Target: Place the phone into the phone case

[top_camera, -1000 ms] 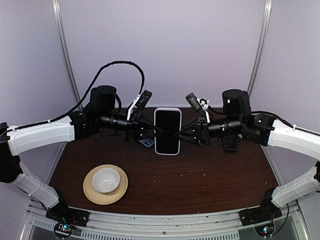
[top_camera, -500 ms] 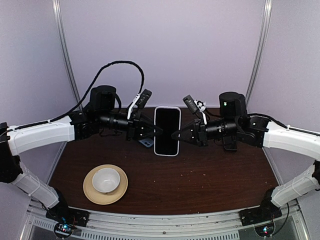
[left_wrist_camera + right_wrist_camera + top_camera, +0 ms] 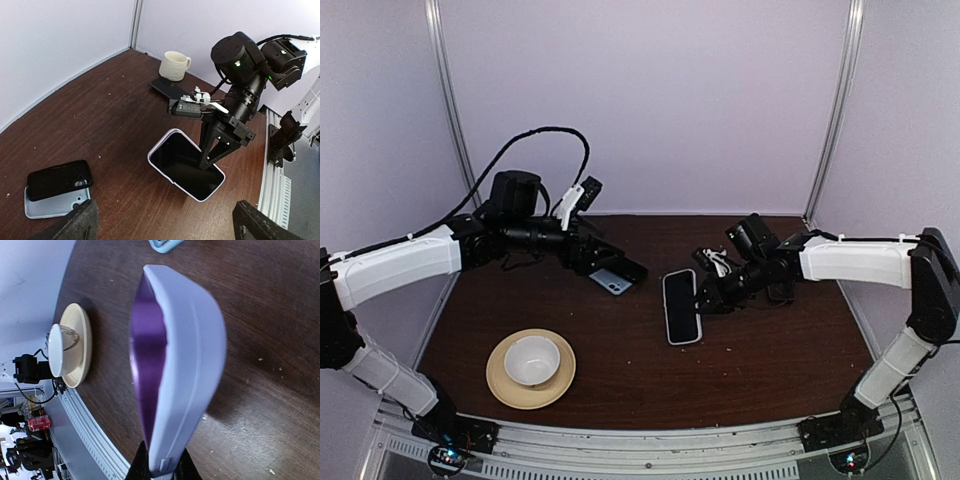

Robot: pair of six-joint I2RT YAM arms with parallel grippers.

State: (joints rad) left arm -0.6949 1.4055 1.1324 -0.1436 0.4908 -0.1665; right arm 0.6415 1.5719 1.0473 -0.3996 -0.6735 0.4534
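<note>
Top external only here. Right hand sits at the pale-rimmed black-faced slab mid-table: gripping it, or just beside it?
Observer: Gripping. Right wrist view shows the right hand clamped on the edge of the pale-rimmed, glossy black-faced slab.
Operator: What's lying further left?
Observer: Left wrist view: a black shell with a camera cutout, lying offset on a pale-blue flat piece.
Operator: Anything my view hides?
Observer: A cream ceramic mug with a flat black slab at its foot.

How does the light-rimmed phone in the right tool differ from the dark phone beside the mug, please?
The light-rimmed phone has a pale rim; the dark phone shows none. The light-rimmed phone is pinched in the right tool; the dark phone lies loose on the table by the mug. Both show dark faces.
</note>
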